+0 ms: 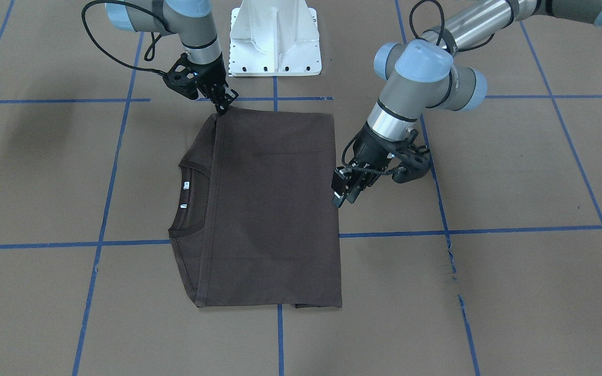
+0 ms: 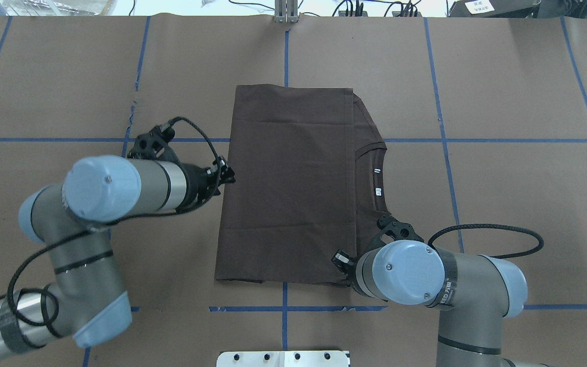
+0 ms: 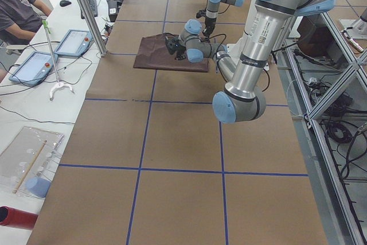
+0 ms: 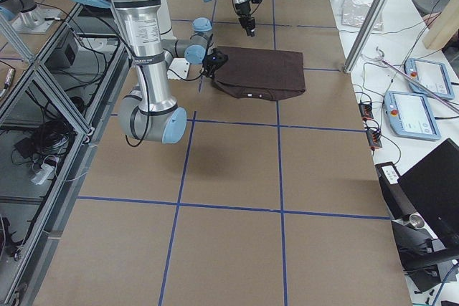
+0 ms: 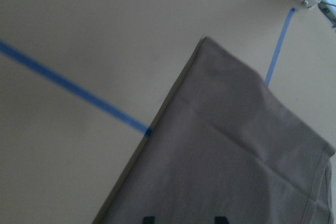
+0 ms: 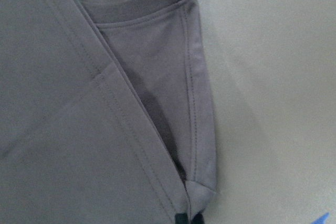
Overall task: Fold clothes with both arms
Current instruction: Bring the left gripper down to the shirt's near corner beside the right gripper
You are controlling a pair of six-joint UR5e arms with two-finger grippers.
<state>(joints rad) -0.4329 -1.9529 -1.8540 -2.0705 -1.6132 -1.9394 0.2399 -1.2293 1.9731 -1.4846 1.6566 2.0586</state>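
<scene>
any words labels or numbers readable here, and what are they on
None can be read.
White neck tags in the T-shirt: print too small.
Band label on the right arm: blurred.
Sticker on the left arm: too small.

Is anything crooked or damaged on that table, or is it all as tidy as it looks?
Mostly tidy. The folded T-shirt lies flat and square, with only its collar side left uncovered. The one odd spot is the brown table paper: it has a ragged scuff along a blue tape line, off the shirt on the robot's left.
</scene>
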